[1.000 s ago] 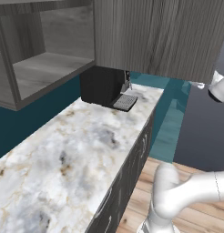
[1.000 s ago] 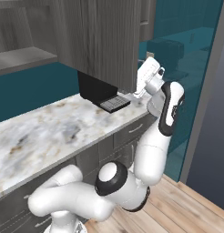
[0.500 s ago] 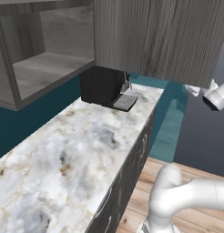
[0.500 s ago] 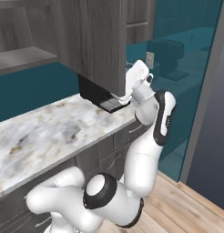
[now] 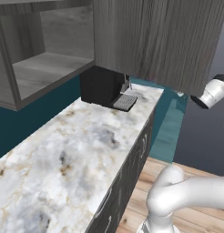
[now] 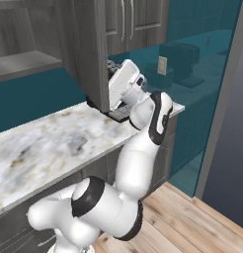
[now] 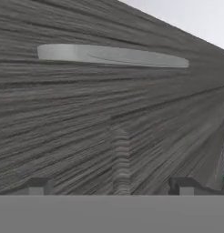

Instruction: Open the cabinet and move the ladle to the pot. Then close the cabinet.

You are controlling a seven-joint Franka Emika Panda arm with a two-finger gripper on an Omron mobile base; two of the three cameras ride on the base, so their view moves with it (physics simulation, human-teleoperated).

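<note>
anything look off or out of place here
Nothing is spilled or damaged. One thing stands out: the cabinet door hangs swung open over the marble counter. The open gripper faces the door close up, near its silver handle.

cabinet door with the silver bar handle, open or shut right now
Open: the dark grey wood-grain cabinet door stands swung out over the marble counter, baring an empty shelf. The hand view faces its silver bar handle.

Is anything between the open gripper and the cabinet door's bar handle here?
Nothing visible. In the hand view the gripper faces the cabinet door close up, jaws wide apart, with the silver bar handle just beyond the fingertips and only bare wood grain between.
</note>
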